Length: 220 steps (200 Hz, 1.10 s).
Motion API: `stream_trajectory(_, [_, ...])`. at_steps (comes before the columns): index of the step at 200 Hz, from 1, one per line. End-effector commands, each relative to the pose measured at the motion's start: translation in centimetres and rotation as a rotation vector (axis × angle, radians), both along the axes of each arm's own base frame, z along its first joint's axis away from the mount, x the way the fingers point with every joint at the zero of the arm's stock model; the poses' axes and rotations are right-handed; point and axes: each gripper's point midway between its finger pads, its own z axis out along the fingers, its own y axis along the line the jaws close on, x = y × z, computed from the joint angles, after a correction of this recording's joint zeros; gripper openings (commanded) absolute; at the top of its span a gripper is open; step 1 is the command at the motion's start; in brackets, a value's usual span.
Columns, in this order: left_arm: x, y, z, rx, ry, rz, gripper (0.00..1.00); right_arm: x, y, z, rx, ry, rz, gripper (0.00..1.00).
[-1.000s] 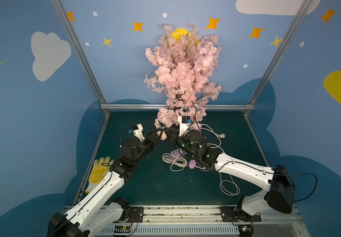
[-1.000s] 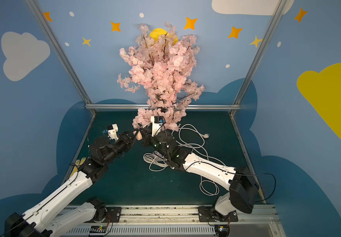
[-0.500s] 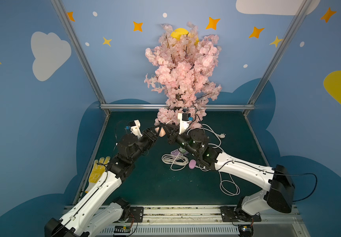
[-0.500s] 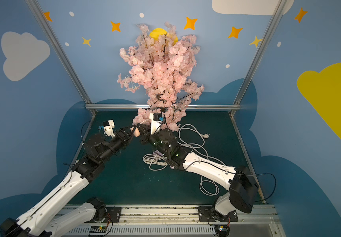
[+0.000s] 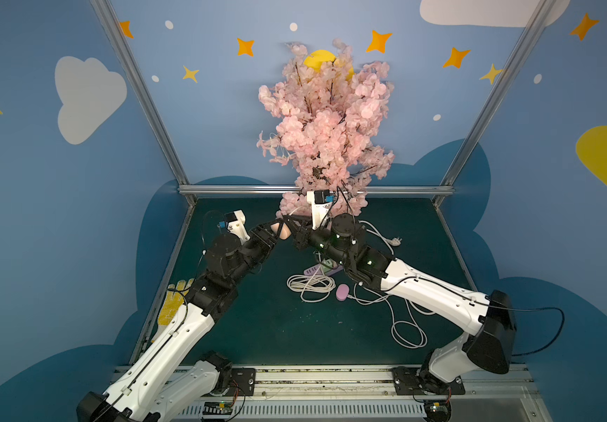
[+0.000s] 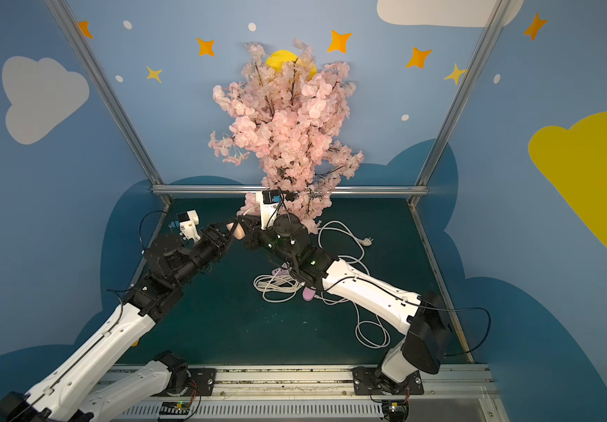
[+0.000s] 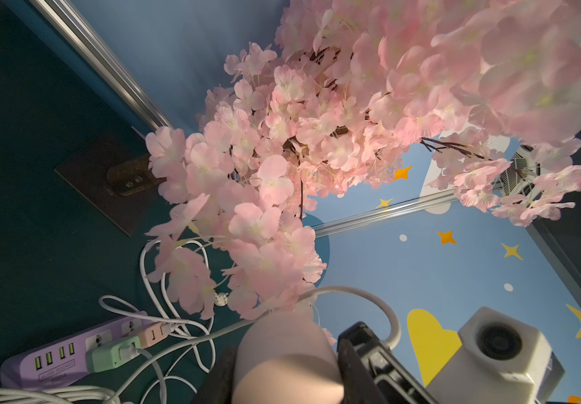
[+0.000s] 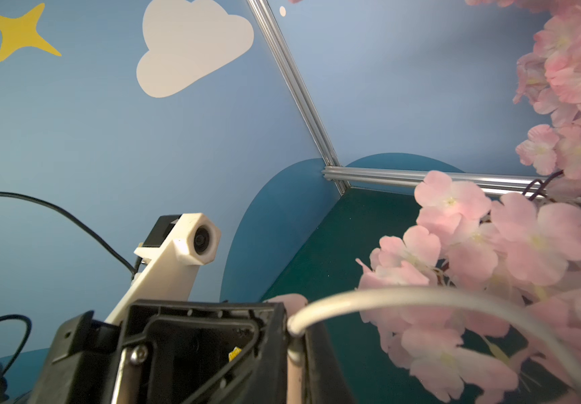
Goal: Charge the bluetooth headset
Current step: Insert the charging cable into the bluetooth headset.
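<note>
Beneath the blossom tree [image 5: 325,124], the left gripper [image 7: 284,363] is clamping the pink headset case [image 7: 275,335]; the right gripper [image 8: 296,344] is pinching the white cable [image 8: 404,293].

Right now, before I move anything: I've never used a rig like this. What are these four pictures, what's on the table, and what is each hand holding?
You see one robot's left arm and right arm, mounted at the near edge of the green table. Two pictures look down from overhead cameras set side by side; the other two come from a camera on each wrist. The left hand grips a pale pink rounded case, likely the headset's. The right hand is shut on the end of a white cable, beside that case. On it lie a purple power strip, coiled white cords, a pink oval and a yellow glove. A pink blossom tree stands at the back.
</note>
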Motion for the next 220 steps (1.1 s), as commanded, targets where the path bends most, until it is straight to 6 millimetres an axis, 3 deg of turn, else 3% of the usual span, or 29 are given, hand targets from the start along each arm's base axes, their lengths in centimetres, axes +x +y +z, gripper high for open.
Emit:
stream_trajectory(1, [-9.3, -5.4, 13.5, -0.121, -0.497, -0.456, 0.03, -12.7, 4.5, -14.9, -0.304, 0.356, 0.524, 0.00])
stream_trajectory(68, [-10.0, -4.4, 16.7, -0.119, -0.603, -0.414, 0.04, -14.1, 5.1, -14.7, -0.193, 0.326, 0.528, 0.00])
stream_trajectory(87, [-9.6, -4.7, 16.0, -0.122, -0.580, -0.423, 0.03, -13.8, 4.9, -14.0, -0.182, 0.303, 0.517, 0.00])
stream_trajectory(150, [-8.1, -4.7, 11.3, -0.066, -0.465, -0.379, 0.03, -11.5, 2.3, -10.0, -0.115, 0.242, 0.431, 0.35])
stream_trajectory(179, [-7.3, -4.2, 10.1, -0.039, -0.439, -0.346, 0.03, -11.0, 0.9, -9.4, -0.095, 0.257, 0.402, 0.42])
stream_trajectory(220, [-6.5, -3.8, 9.8, -0.035, -0.425, -0.327, 0.03, -12.0, -0.5, -10.1, -0.101, 0.303, 0.414, 0.43])
